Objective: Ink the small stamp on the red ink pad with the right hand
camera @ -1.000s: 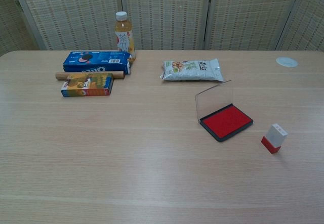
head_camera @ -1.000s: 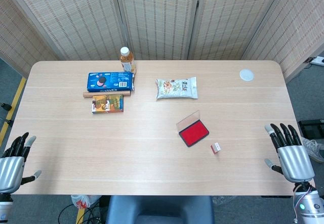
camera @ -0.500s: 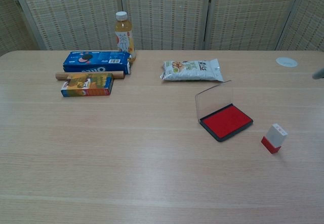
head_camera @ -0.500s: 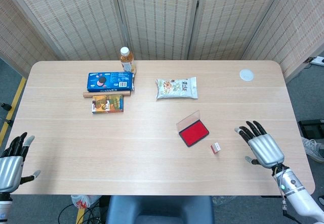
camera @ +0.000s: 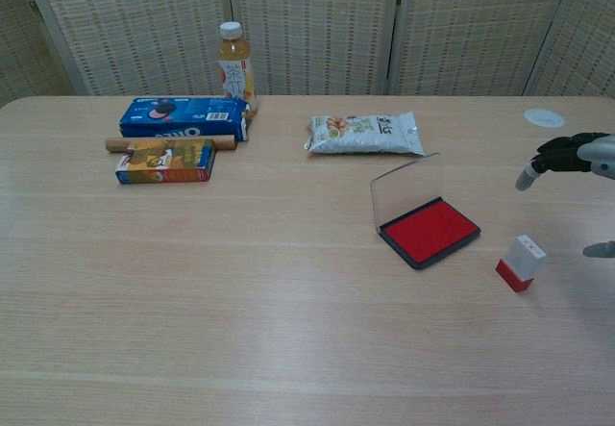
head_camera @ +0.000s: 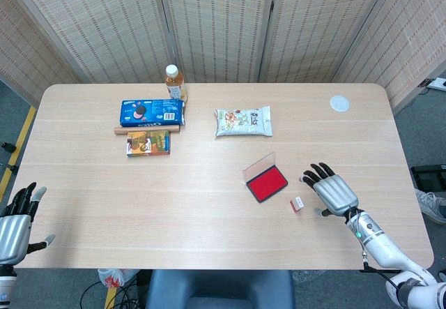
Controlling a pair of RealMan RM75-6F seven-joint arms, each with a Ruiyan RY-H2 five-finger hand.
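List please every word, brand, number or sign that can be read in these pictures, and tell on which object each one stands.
"OREO": on the blue biscuit box.
Bottle: dark characters on its label, too blurred to read.
Orange box: print too small to read.
Snack bag: print too small to read.
Small stamp: red marks on top, unreadable.
Red ink pad: no text visible.

Right hand (head_camera: pixel 333 192) nearer small stamp (head_camera: pixel 297 204)

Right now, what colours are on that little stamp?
The small stamp is white on top with a red base, clearest in the chest view.

1 stamp (head_camera: pixel 297 204) | 1 ink pad (head_camera: pixel 267 185) | 1 bottle (head_camera: pixel 174 82) | 2 boxes (head_camera: pixel 152 111) | 1 snack bag (head_camera: pixel 242 122)
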